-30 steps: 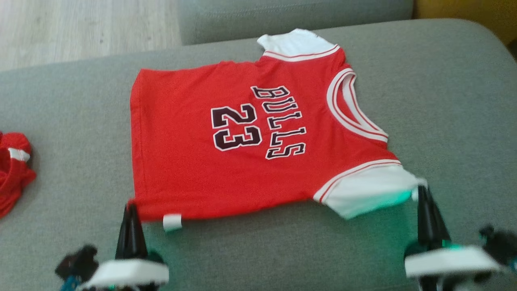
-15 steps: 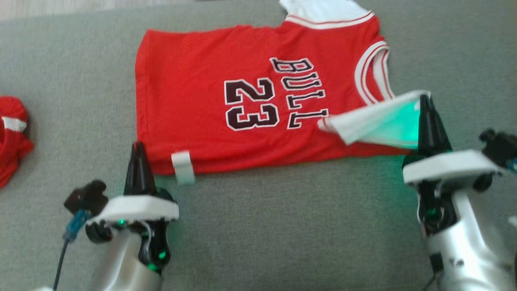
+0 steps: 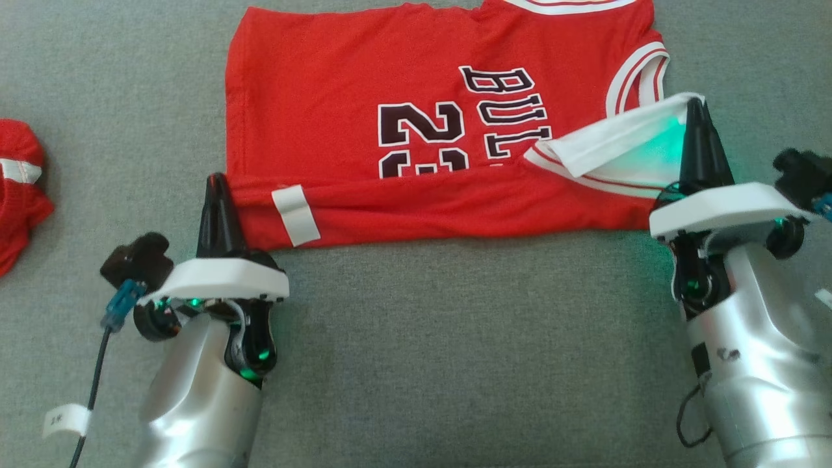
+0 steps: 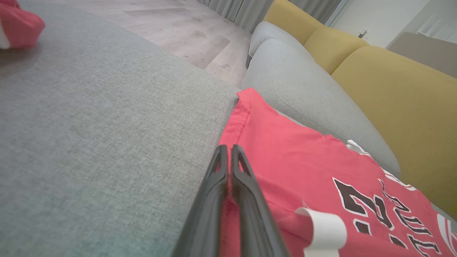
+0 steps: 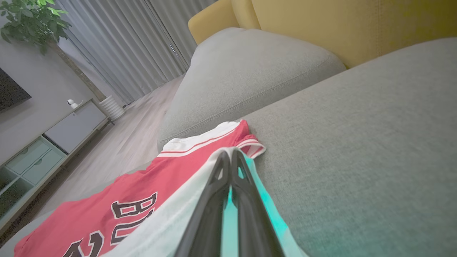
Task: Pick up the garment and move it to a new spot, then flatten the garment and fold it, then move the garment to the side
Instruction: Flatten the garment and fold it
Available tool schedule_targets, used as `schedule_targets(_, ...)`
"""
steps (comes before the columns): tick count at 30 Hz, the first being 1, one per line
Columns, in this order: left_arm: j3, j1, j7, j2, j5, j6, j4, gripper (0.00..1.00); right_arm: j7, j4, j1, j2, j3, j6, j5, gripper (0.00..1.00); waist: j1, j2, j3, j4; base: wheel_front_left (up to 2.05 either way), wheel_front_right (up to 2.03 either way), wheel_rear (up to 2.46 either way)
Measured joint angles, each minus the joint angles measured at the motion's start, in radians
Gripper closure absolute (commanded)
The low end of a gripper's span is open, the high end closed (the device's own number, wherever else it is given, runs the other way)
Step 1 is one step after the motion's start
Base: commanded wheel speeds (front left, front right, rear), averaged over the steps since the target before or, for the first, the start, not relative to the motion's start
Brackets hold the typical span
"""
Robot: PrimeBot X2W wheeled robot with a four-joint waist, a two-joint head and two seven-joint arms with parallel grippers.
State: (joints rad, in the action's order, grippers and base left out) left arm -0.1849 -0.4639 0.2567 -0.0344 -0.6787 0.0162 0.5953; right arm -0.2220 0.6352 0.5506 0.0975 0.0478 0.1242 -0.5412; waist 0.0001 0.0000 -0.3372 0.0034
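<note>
While our left hand [image 3: 215, 182] and right hand [image 3: 694, 107] pinch its near edge, the garment [image 3: 325, 84] lies collar-right on a grey sofa [image 3: 455, 357].

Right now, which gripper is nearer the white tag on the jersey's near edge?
Left. The left gripper is shut on the jersey just beside the white tag; the right gripper holds the white sleeve at the opposite end.

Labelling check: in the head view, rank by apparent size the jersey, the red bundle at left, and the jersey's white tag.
Largest: jersey. Then red bundle, though cut off by the frame edge. Smallest: white tag.
</note>
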Motion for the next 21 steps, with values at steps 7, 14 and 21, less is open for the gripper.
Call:
schedule_targets(7, 0.022, -0.014, 0.000, 0.002, 0.041, -0.045, -0.005, 0.00, -0.028, -0.035, 0.038, -0.002, -0.040, 0.000, 0.112, 0.00, 0.0000, 0.0000, 0.007, 0.001, 0.00, 0.00, 0.00)
schedule_targets(14, 0.028, 0.086, 0.000, 0.002, 0.204, -0.072, -0.086, 0.00, -0.029, -0.202, -0.057, -0.012, -0.047, 0.000, 0.267, 0.00, -0.0002, 0.0000, 0.041, 0.001, 0.00, 0.00, 0.00)
schedule_targets(21, 0.018, 0.265, 0.000, 0.000, 0.347, -0.091, -0.156, 0.00, -0.029, -0.221, -0.260, -0.026, -0.025, 0.000, 0.334, 0.00, -0.0003, 0.0000, 0.113, 0.003, 0.00, 0.00, 0.00)
